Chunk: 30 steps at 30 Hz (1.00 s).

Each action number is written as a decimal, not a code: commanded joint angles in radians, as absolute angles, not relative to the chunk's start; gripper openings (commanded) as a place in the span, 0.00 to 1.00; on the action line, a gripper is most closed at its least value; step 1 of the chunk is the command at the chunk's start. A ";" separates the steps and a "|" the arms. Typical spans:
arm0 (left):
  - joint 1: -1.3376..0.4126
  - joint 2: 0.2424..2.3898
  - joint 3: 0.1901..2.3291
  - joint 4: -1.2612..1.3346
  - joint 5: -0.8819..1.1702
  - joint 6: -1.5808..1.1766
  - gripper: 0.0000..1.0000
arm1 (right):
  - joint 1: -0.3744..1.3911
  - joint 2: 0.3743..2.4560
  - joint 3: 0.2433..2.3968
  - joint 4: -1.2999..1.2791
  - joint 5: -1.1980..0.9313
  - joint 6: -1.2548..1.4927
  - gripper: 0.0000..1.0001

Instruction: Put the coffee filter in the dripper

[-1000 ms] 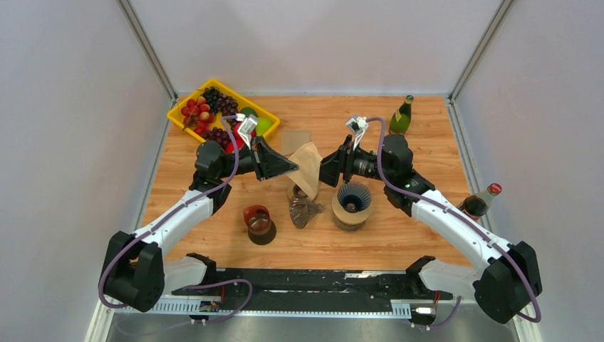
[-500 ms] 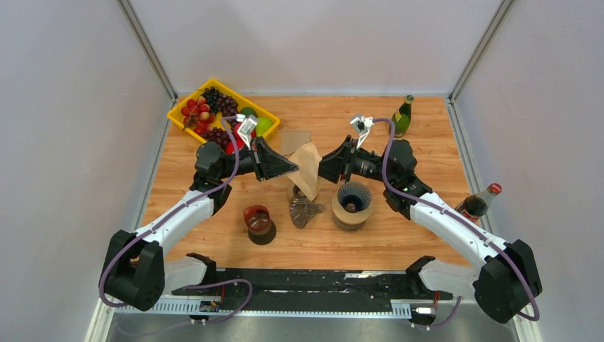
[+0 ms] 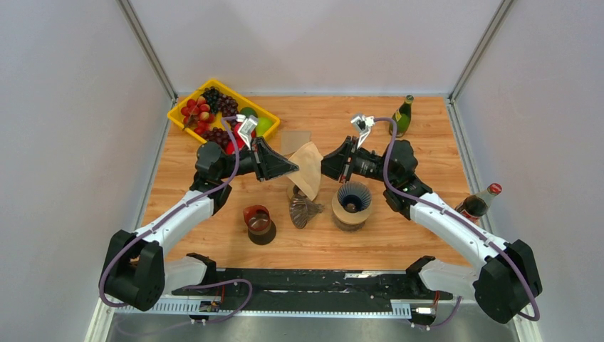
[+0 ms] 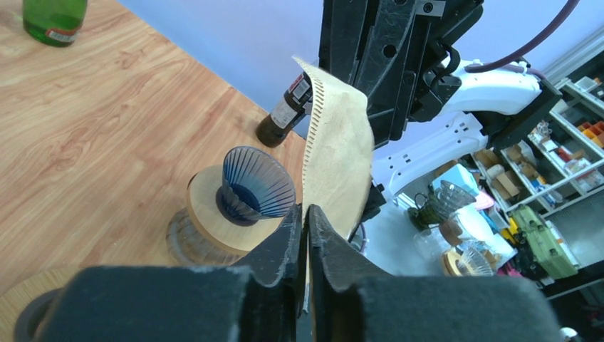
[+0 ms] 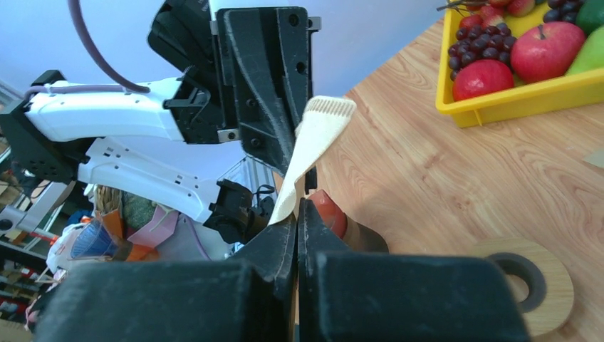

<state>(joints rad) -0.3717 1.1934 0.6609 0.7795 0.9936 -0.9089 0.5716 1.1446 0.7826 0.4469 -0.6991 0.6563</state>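
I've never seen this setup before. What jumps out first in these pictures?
A brown paper coffee filter hangs in mid-air over the table's middle, pinched between the left gripper and the right gripper. Right of it stands a blue ribbed dripper on a wooden stand, and a yellow fruit tray brightens the far left corner.

On the left wrist view I lose most of the green bottle point(image 4: 53, 11) past the top edge, and the coffee filter point(image 4: 338, 164) covers part of the dark bottle point(image 4: 283, 117) behind it. On the right wrist view the yellow tray point(image 5: 527, 96) runs out of frame (top and right), and my own jaws hide the lower part of a red-brown cup point(image 5: 329, 212).
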 commanded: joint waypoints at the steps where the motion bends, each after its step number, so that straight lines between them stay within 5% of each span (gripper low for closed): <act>1: -0.373 1.192 0.687 0.701 0.984 -0.840 0.18 | 0.573 1.143 0.833 0.333 -0.611 0.587 0.00; 3: -0.374 1.182 0.705 0.609 0.958 -0.787 0.26 | 0.574 1.143 0.832 0.325 -0.608 0.585 0.00; 8: -0.379 1.129 0.783 0.276 0.799 -0.597 0.91 | 0.574 1.153 0.872 0.196 -0.482 0.546 0.00; 10: -0.394 1.096 0.804 0.142 0.730 -0.528 0.99 | 0.574 1.162 0.898 0.126 -0.419 0.532 0.00; 19: -0.571 1.076 0.952 -0.193 0.261 -0.307 1.00 | 0.705 1.306 1.134 -0.281 0.129 0.598 0.00; 30: -0.702 1.191 1.015 -0.146 0.055 -0.312 1.00 | 0.745 1.379 1.215 -0.334 0.170 0.708 0.00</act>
<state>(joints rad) -0.6800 1.1595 0.9588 -0.1444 0.1413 -0.3447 0.7387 1.3621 1.1599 -0.3061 0.1265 0.6575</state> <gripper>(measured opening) 0.997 0.004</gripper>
